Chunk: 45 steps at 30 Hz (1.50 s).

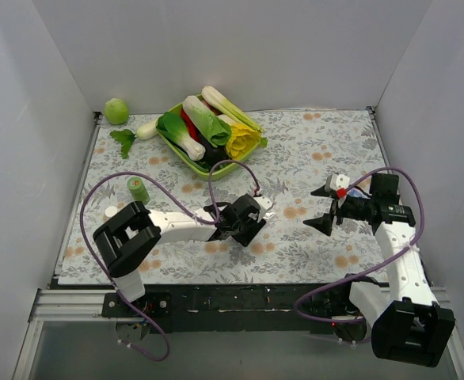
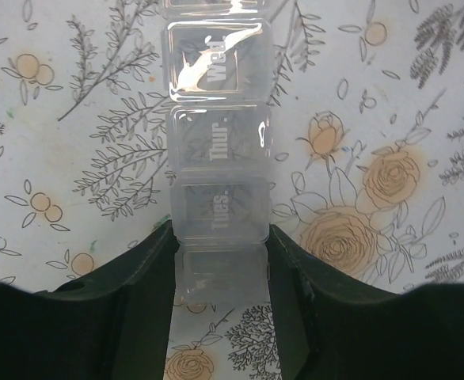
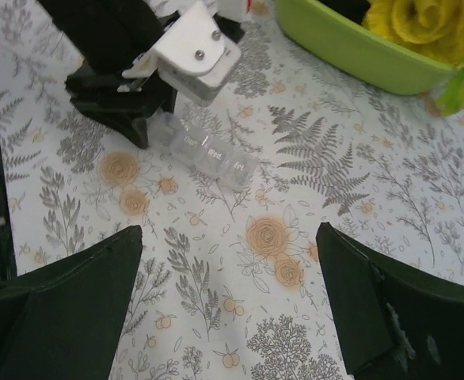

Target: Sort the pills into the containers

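Note:
The clear pill-organiser strip (image 2: 218,158) lies on the flowered cloth, with lids marked Wed, Thur and Tues. My left gripper (image 2: 220,241) is shut on its near end, one black finger pressed against each side. The right wrist view shows the strip (image 3: 212,154) sticking out from under the left gripper (image 3: 157,119). In the top view the left gripper (image 1: 257,215) is at the table's middle. My right gripper (image 1: 313,209) is open and empty to the right of the strip, jaws wide over bare cloth (image 3: 230,237). No loose pills show.
A green tray of vegetables (image 1: 186,154) stands at the back centre, its rim also in the right wrist view (image 3: 351,47). A small green bottle (image 1: 138,188) and a white cap (image 1: 111,212) sit at left. The white and red piece at the right wrist is part of my gripper.

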Each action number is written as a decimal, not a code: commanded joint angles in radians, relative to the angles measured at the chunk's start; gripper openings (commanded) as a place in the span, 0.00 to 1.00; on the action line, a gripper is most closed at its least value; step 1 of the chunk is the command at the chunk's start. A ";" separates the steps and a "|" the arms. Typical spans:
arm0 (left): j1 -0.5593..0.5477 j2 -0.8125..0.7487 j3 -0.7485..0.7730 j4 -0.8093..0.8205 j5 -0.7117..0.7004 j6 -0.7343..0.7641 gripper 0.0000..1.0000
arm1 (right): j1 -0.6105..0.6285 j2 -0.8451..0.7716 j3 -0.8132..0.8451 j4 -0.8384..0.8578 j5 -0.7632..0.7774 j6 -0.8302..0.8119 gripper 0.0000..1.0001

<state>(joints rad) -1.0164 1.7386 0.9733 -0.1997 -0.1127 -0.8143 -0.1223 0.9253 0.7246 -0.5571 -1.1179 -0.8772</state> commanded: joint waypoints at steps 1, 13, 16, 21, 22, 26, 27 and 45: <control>-0.005 -0.091 -0.062 -0.003 0.170 0.146 0.08 | 0.045 0.070 0.021 -0.386 -0.018 -0.680 0.98; -0.013 -0.335 -0.168 0.028 0.393 0.265 0.03 | 0.421 0.336 0.061 -0.219 0.144 -0.671 0.95; -0.011 -0.344 -0.173 0.028 0.395 0.257 0.02 | 0.460 0.392 0.094 -0.211 0.148 -0.631 0.93; -0.014 -0.350 -0.179 0.026 0.390 0.256 0.02 | 0.475 0.417 0.113 -0.199 0.133 -0.576 0.88; -0.014 -0.353 -0.179 0.026 0.392 0.259 0.02 | 0.486 0.418 0.107 -0.182 0.136 -0.554 0.88; -0.014 -0.356 -0.173 0.028 0.389 0.262 0.02 | 0.500 0.425 0.108 -0.168 0.156 -0.514 0.82; -0.014 -0.356 -0.173 0.029 0.387 0.262 0.02 | 0.501 0.431 0.113 -0.171 0.156 -0.510 0.81; -0.013 -0.384 -0.183 0.029 0.347 0.283 0.01 | 0.512 0.497 0.165 -0.214 0.169 -0.462 0.55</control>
<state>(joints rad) -1.0252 1.3952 0.7933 -0.1932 0.2462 -0.5510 0.3840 1.4139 0.8440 -0.7525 -0.9218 -1.3563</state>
